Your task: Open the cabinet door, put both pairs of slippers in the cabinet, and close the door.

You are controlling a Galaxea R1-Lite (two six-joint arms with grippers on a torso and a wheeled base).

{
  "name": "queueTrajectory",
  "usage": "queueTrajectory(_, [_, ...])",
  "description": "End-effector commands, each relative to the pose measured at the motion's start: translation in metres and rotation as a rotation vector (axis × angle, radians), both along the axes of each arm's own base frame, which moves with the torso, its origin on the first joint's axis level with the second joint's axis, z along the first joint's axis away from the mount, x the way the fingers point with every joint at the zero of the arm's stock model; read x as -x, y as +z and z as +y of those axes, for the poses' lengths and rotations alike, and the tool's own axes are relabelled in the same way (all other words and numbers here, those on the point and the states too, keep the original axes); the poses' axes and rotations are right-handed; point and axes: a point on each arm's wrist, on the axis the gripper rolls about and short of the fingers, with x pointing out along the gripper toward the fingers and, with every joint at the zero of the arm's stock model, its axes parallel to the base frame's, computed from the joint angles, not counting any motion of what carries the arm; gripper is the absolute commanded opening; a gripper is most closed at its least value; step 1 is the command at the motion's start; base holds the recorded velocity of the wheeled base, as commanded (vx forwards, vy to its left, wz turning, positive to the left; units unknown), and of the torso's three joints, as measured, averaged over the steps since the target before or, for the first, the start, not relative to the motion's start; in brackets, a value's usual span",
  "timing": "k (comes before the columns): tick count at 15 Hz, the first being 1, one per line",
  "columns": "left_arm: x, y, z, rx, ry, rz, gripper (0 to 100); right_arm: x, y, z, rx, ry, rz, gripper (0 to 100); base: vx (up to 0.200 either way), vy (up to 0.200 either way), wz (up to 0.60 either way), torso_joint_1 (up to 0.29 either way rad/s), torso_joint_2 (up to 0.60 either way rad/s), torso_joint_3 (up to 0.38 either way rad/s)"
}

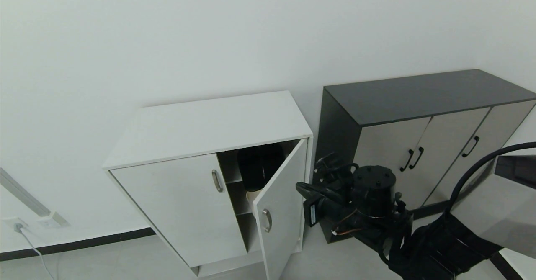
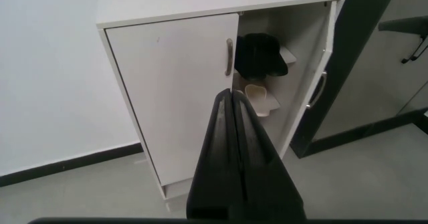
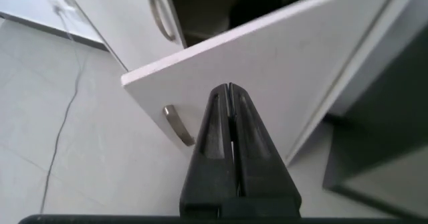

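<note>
Since both pairs of slippers already sit inside the white cabinet (image 1: 209,125), you're basically down to the last step: getting the door closed. The black slippers (image 1: 259,163) are on the upper shelf and the cream slippers (image 2: 261,98) on the shelf just below, both in the right-hand half, behind the gap.

The right door (image 1: 280,196) stands ajar. It hangs from the cabinet's right edge, long axis upright, with its free edge and the door handle (image 1: 267,220) swung out toward you. The left door (image 1: 176,204) looks shut.

The bit that matters is that your right gripper (image 3: 229,90) is on the outer face of that open door, near its top edge and above the handle, with its fingers pressed flat together and nothing between them. I can't tell whether the tips are actually touching the panel or sitting just off it. The door lies between that gripper and the shelves, so my guess is that a push toward the cabinet's front from there swings it home, no grabbing needed. The right arm is clearly the nearer one for this.

Your left gripper (image 2: 231,95) is also pressed together and empty. It's well back from the cabinet, pointing at the seam between the two doors.

One thing I'd watch is that neither slipper toe pokes past the shelf edge, though from here they look tucked in. The dark cabinet (image 1: 418,96) stands just beside the white one's right side, so there isn't much swing room out there.
</note>
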Motion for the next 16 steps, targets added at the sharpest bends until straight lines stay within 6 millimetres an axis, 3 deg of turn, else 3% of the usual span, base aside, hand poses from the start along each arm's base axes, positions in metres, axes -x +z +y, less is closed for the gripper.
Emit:
queueTrajectory(1, [0.0,0.0,0.0,0.002,0.0,0.0,0,0.0,-0.012,-0.007,0.032,0.004,-0.012,0,0.0,0.0,0.0,0.0,0.0,0.0])
queueTrajectory(4, [0.0,0.0,0.0,0.002,0.0,0.0,0,0.003,-0.014,-0.013,0.076,0.006,-0.054,0,0.0,0.0,0.0,0.0,0.0,0.0])
queueTrajectory(5, [0.0,0.0,0.0,0.002,0.0,0.0,0,0.004,-0.007,-0.012,0.073,-0.003,-0.065,0,0.0,0.0,0.0,0.0,0.0,0.0])
queueTrajectory(9, [0.0,0.0,0.0,0.002,0.0,0.0,0,0.02,0.064,-0.015,0.048,-0.074,0.224,0,0.0,0.0,0.0,0.0,0.0,0.0])
queueTrajectory(10, [0.0,0.0,0.0,0.002,0.0,0.0,0,0.021,0.068,-0.018,0.041,-0.076,0.213,0,0.0,0.0,0.0,0.0,0.0,0.0])
queueTrajectory(14, [0.0,0.0,0.0,0.002,0.0,0.0,0,0.021,0.046,-0.023,0.067,-0.041,0.067,0,0.0,0.0,0.0,0.0,0.0,0.0])
queueTrajectory(16, [0.0,0.0,0.0,0.002,0.0,0.0,0,0.02,0.044,-0.023,0.063,-0.04,0.062,0,0.0,0.0,0.6,0.002,0.0,-0.002])
